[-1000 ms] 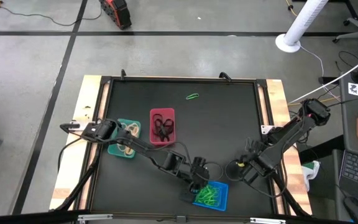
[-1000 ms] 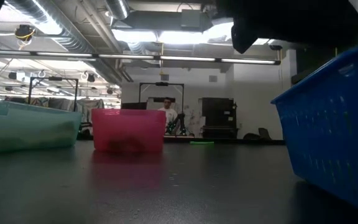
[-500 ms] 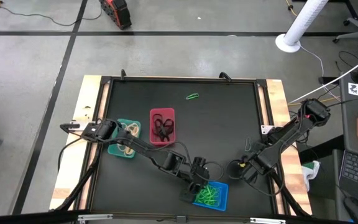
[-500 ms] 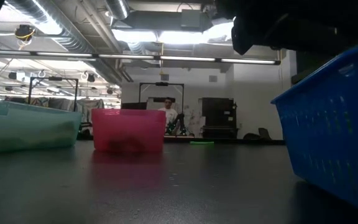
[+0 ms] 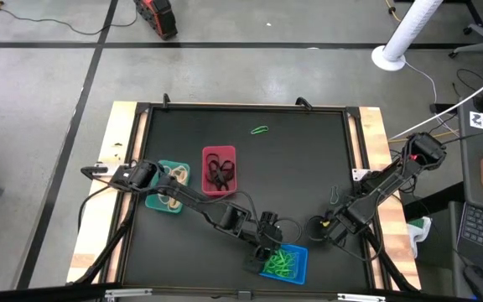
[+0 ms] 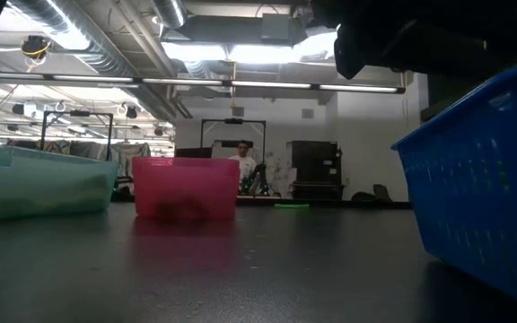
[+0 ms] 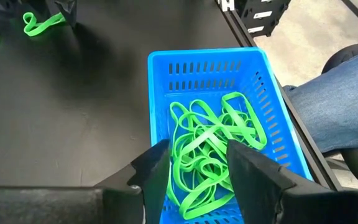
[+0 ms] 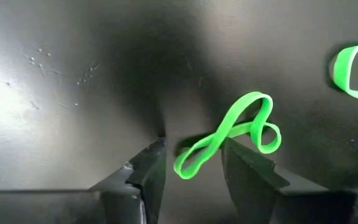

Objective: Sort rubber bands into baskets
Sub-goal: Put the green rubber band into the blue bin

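Three baskets sit on the black mat: teal (image 5: 168, 186), red (image 5: 219, 170) with dark bands, and blue (image 5: 285, 262) near the front edge, with several green rubber bands (image 7: 210, 149) lying in it. My left gripper (image 7: 197, 144) hangs open just above the blue basket's near end, nothing between its fingers. My right gripper (image 8: 194, 142) points down, open, at the mat's right side. A twisted green band (image 8: 229, 134) lies flat on the mat, its near loop between the two fingertips. Another green band (image 5: 260, 130) lies near the far edge.
One more green band lies on the mat beyond the blue basket, close to the twisted band. The mat's raised frame (image 5: 355, 143) runs along the right. A person's leg in jeans (image 7: 334, 106) is beside the table.
My right gripper has come down toward the mat over the twisted green band. The baskets and the far green band have stayed where they were.
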Action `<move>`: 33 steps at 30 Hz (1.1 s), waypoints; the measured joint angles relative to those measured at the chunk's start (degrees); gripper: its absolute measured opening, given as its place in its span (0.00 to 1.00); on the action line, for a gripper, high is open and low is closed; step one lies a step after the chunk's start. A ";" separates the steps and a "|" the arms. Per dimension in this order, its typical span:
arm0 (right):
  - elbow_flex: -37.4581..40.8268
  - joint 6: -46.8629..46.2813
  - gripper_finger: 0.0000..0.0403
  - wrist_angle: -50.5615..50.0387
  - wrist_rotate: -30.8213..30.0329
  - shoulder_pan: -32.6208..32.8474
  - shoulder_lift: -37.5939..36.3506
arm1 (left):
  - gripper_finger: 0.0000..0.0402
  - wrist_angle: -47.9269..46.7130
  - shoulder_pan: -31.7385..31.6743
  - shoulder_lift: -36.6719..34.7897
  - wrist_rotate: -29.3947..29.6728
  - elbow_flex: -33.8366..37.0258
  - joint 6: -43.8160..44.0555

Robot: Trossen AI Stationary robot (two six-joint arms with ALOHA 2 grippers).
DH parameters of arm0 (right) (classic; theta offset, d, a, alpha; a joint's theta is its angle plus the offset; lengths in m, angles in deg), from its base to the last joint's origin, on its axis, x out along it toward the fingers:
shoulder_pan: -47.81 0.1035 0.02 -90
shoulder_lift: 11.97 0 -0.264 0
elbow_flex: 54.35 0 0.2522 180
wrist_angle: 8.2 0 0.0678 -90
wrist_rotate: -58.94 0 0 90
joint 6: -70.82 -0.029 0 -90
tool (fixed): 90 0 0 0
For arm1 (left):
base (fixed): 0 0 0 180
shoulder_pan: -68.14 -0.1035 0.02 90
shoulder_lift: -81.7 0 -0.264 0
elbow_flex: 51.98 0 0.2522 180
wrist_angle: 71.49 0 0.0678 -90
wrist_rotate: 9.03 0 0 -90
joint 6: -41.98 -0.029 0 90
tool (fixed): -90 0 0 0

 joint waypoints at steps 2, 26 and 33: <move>0.04 0.07 0.38 0.04 0.20 0.00 0.02 | 0.39 0.02 0.00 0.00 -0.02 0.00 0.02; -12.52 6.56 0.01 0.64 -10.13 0.04 0.26 | 0.39 -0.42 -2.14 -2.18 -0.04 0.09 0.57; -21.47 11.78 0.01 5.01 -16.24 0.04 0.24 | 0.39 -1.20 -4.98 -4.98 -0.06 0.09 -0.13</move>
